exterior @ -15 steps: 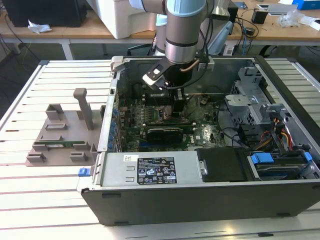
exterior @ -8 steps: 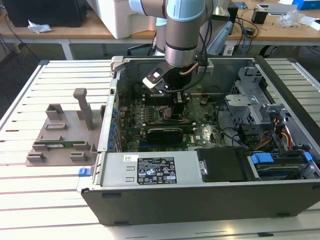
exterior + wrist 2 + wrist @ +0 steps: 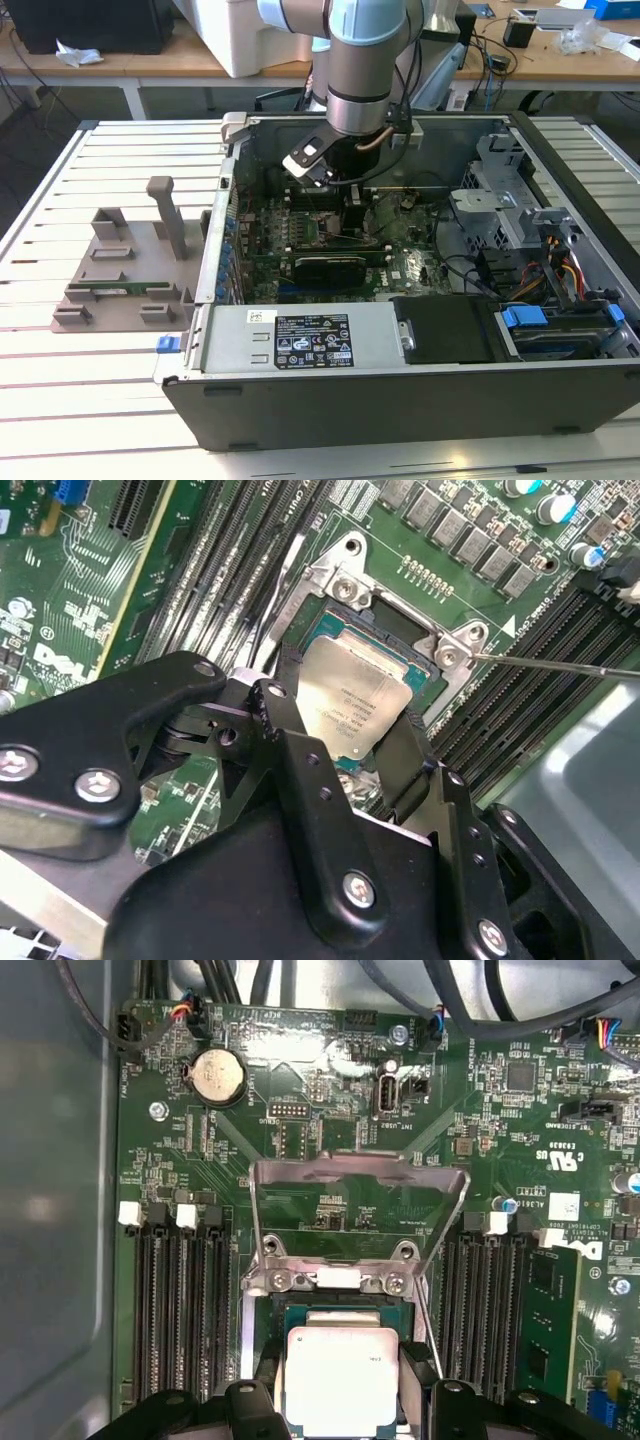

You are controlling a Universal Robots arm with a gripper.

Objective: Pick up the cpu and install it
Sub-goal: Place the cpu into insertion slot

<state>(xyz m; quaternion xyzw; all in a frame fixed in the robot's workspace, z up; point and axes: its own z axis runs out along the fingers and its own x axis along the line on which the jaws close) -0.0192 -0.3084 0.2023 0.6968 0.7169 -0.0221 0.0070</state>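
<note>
An open computer case (image 3: 400,410) lies on a slatted white table (image 3: 90,400). Inside the case are a green motherboard (image 3: 480,1120), its round coin battery (image 3: 217,1076) and a raised metal socket plate (image 3: 360,1175). Beside the case, on the exterior view's left, sits a grey-brown tray (image 3: 120,270).

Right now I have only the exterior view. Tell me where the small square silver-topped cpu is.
Observer: In both wrist views the small square silver-topped cpu sits between the fingers of the black gripper, over the dark socket.
Operator: Report the socket's cover.
Observer: In the first wrist view the silver metal hold-down frame stands raised open, clear of the cpu.
Operator: Confirm the grip.
Observer: The fingers lie against two opposite edges of the cpu. I cannot tell whether it is fully seated.
</note>
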